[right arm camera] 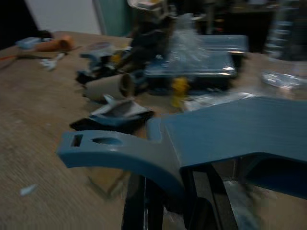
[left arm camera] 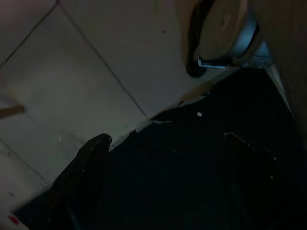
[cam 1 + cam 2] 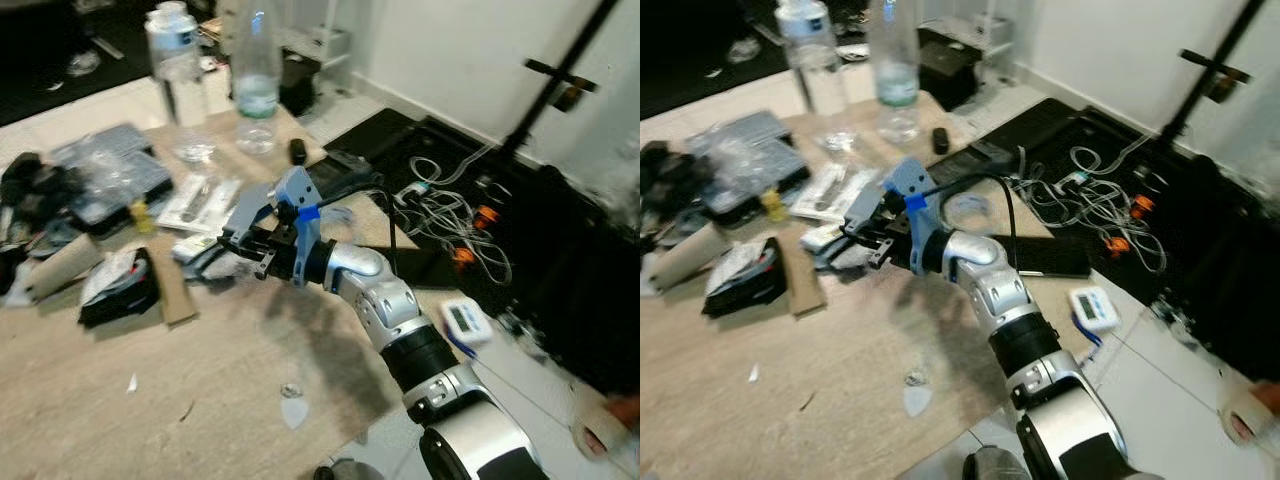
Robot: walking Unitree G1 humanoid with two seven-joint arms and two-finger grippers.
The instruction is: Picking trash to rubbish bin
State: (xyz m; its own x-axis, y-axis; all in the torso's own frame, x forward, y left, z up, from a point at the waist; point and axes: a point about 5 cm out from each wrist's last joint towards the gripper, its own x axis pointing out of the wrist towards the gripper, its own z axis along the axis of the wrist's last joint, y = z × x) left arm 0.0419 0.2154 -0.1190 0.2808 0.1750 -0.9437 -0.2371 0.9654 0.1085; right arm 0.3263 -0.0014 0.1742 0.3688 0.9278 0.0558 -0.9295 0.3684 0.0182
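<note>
My right gripper [image 3: 232, 247], under its blue camera mount [image 3: 285, 200], reaches over the wooden table [image 3: 200, 380] and is above a crumpled pale wrapper [image 3: 205, 257]. More litter lies to its left: a black-and-white pouch [image 3: 120, 285], a strip of cardboard [image 3: 170, 290] and a cardboard tube [image 3: 60, 265]. Small scraps [image 3: 293, 410] lie near the table's front edge. In the right wrist view the blue mount [image 1: 216, 134] hides most of the near table, with the tube [image 1: 108, 86] and pouch [image 1: 117, 112] beyond. The left wrist view is dark, over floor tiles [image 2: 72, 72].
Two clear plastic bottles [image 3: 178, 80] [image 3: 255, 80] stand at the table's far side, with a grey case of bagged parts [image 3: 115, 170] to their left. Right of the table, on the floor, lie tangled cables [image 3: 450, 215] and a black stand [image 3: 560, 80]; a white device lies on the table's right edge.
</note>
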